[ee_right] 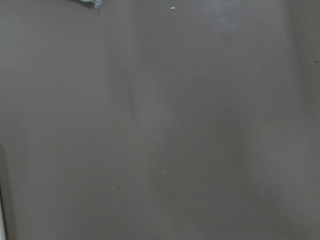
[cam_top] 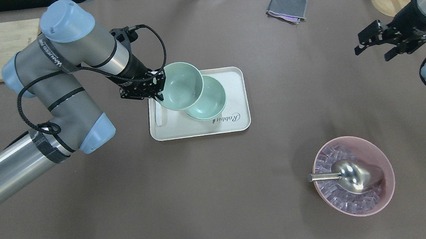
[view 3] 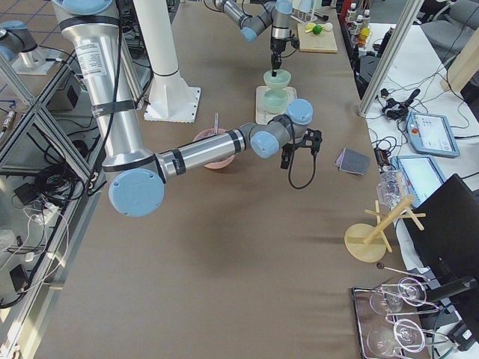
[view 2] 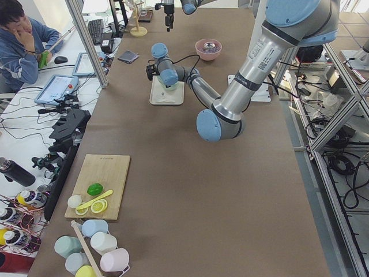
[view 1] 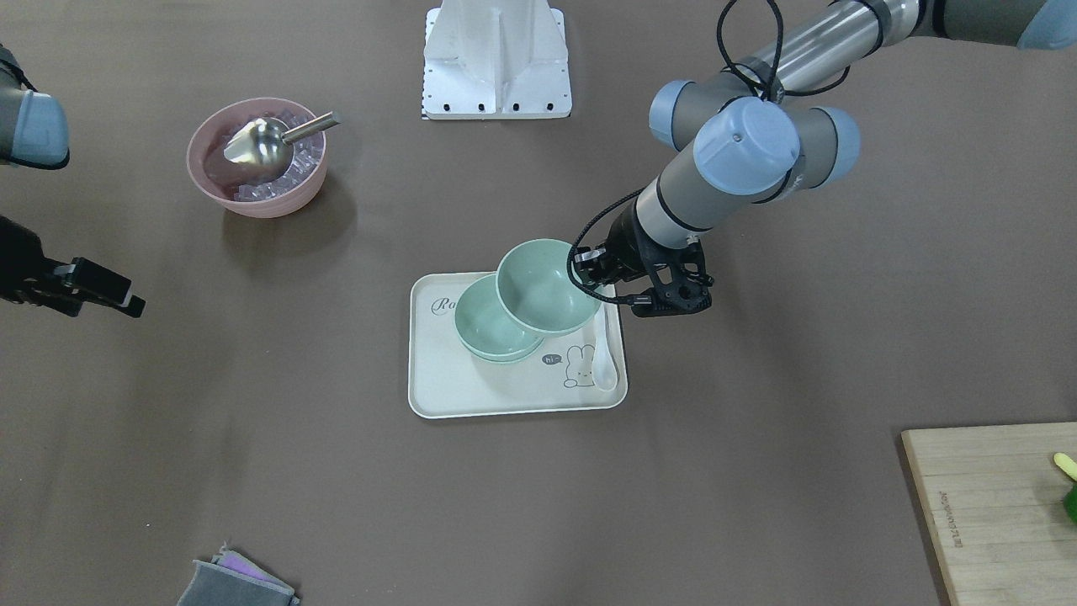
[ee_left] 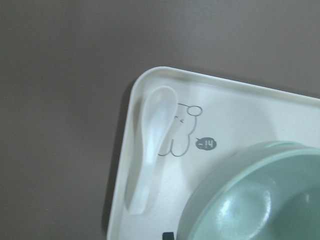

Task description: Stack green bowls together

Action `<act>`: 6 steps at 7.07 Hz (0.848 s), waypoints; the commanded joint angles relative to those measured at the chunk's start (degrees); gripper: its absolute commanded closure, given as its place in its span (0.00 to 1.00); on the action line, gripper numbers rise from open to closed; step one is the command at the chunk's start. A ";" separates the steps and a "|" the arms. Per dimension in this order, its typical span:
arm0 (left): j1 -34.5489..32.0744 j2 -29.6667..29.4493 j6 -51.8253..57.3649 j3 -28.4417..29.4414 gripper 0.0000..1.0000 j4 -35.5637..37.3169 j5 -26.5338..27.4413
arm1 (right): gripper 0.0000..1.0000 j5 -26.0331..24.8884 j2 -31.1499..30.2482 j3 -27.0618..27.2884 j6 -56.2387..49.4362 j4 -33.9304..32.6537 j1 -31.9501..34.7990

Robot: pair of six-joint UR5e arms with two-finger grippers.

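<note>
Left jaws pinch a green bowl (cam_top: 179, 85) over stacked bowls (cam_top: 211, 100), spoon (view 1: 606, 358) beside; right jaws gape.

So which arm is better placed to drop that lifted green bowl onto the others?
Left. The left claw grips the raised green bowl by its rim, partly over the stacked bowls on the tray. The right claw hangs open, far away.

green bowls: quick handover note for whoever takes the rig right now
Left gripper: shut on the rim of the held green bowl, tilted, raised off-centre over the tray stack.
Right gripper: open, empty, off to the side.
Tray stack: on the white tray; a double rim suggests two bowls nested.
Left to do: centre the held bowl, lower, release.
</note>
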 commanded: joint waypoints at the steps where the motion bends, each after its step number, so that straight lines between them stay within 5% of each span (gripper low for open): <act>1: 1.65 -4.27 -0.53 3.33 1.00 -0.15 2.22 | 0.00 -0.46 -3.99 -1.09 -8.42 0.05 1.92; 3: 1.65 -5.34 -0.01 5.20 1.00 -0.85 2.32 | 0.00 -0.64 -4.79 -1.80 -10.64 0.05 2.28; 4: 1.74 -5.26 0.08 5.11 0.01 -0.94 4.58 | 0.00 -0.64 -4.88 -1.89 -11.08 0.05 2.28; 6: 1.83 -4.91 0.34 5.11 0.02 -0.95 4.87 | 0.00 -0.55 -4.61 -2.41 -11.43 0.05 2.46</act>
